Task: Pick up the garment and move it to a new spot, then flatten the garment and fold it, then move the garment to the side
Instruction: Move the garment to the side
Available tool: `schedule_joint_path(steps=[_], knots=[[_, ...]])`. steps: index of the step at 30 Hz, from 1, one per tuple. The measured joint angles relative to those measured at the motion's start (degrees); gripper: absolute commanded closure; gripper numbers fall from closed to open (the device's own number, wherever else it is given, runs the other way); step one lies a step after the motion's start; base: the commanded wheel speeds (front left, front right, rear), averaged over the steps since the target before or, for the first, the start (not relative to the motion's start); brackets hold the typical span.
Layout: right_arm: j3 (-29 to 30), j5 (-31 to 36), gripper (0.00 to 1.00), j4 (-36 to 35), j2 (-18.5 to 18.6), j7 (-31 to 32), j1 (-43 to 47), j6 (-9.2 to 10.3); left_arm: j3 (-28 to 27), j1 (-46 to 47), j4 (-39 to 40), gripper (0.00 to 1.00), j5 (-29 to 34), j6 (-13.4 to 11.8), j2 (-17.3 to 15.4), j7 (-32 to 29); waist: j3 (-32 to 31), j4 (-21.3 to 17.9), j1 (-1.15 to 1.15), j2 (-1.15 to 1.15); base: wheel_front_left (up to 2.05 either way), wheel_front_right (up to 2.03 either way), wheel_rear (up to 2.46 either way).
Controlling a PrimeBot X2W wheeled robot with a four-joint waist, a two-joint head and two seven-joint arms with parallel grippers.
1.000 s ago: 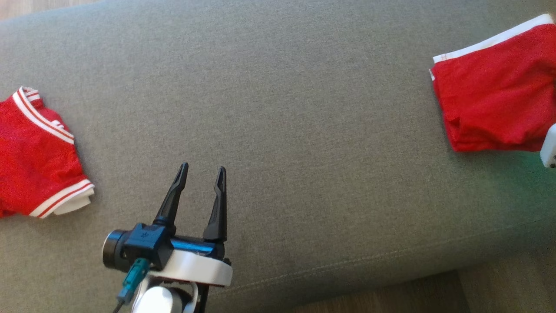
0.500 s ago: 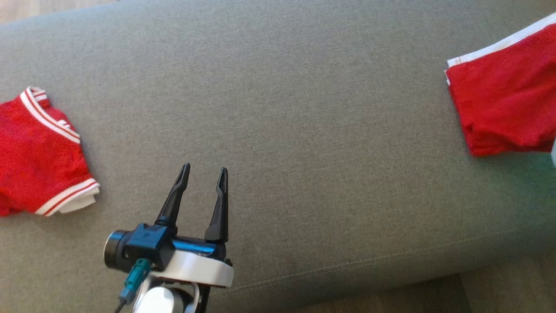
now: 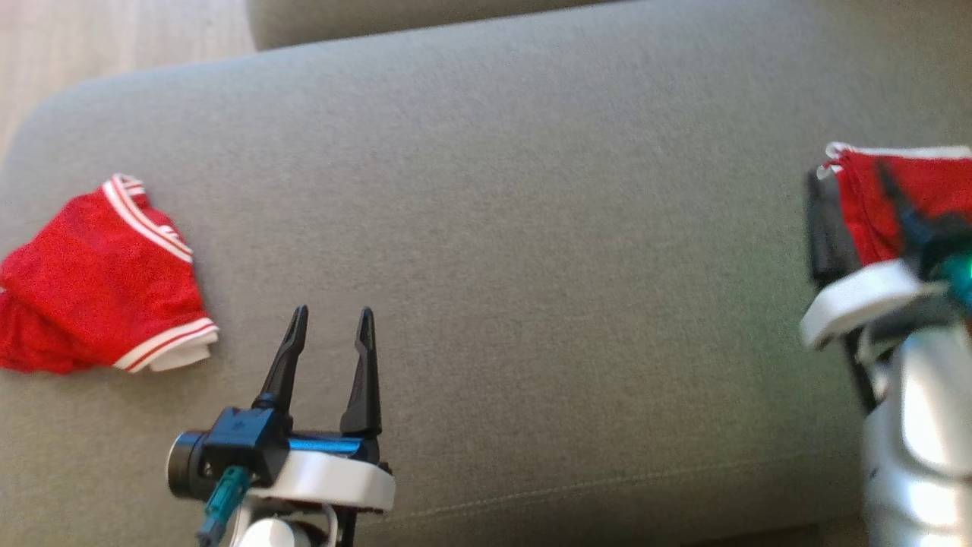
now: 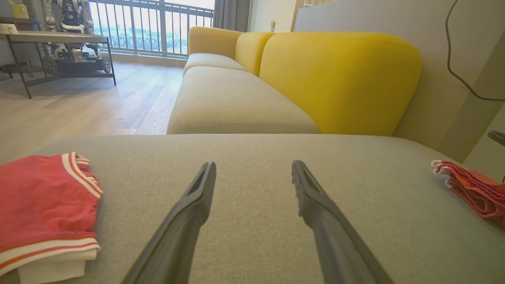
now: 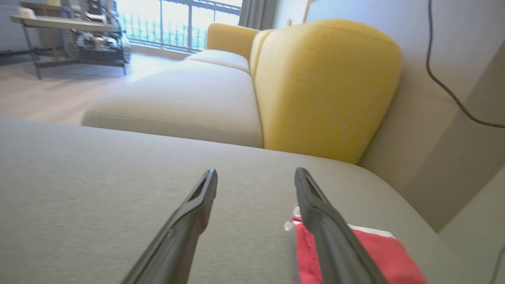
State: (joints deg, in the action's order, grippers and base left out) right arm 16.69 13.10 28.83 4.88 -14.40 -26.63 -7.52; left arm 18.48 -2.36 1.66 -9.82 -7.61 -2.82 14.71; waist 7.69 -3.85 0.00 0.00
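Red garment [image 5: 378,252] lay folded at the grey cushion's [image 3: 531,228] right end, under your right gripper [image 5: 256,173], fingers spread and empty; your left gripper [image 3: 330,315] was spread too. The sound move was probably lifting straight up, lest a finger snag the fold.

Grey cushion [image 3: 531,190] w/ yellow backrest [image 4: 339,79] behind, wood floor [image 4: 79,106] beyond

Living room: yellow sofa [image 4: 339,79], balcony railing [image 4: 150,23]
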Motion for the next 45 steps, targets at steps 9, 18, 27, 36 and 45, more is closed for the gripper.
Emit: schedule_joint_path(steps=[9,18,27,36,45], knots=[[-10.53,-13.16,0.0,-14.47,-1.94,-0.07,14.77,0.0,-0.83,-2.53,0.03,0.0,-0.16,-1.46,-0.01,0.0,-4.79,2.97,0.0,0.0,0.0,0.0,0.0],[-11.26,-16.04,0.0,-20.5,-2.05,-0.07,26.94,0.01,-1.99,-6.44,0.16,0.0,1.11,-1.8,-0.02,0.0,-8.69,5.6,0.0,0.0,0.0,0.0,0.0],[-11.61,-16.81,0.0,-22.8,-2.36,-0.07,33.99,0.01,-4.03,-7.77,0.93,0.0,3.77,-0.64,-0.49,0.0,-10.62,5.92,0.0,0.0,0.0,0.0,0.0],[-12.03,-17.39,0.0,-23.01,-2.46,-0.07,35.24,0.01,-5.21,-9.06,0.25,0.0,3.61,-0.4,-0.45,0.01,-11.85,5.55,0.0,0.0,0.0,0.0,0.0],[-12.03,-17.74,0.0,-23.01,-2.46,-0.07,35.48,0.01,-5.39,-9.08,-0.76,0.0,3.61,0.04,-0.42,0.0,-11.73,6.06,0.0,0.0,0.0,0.0,0.0]])
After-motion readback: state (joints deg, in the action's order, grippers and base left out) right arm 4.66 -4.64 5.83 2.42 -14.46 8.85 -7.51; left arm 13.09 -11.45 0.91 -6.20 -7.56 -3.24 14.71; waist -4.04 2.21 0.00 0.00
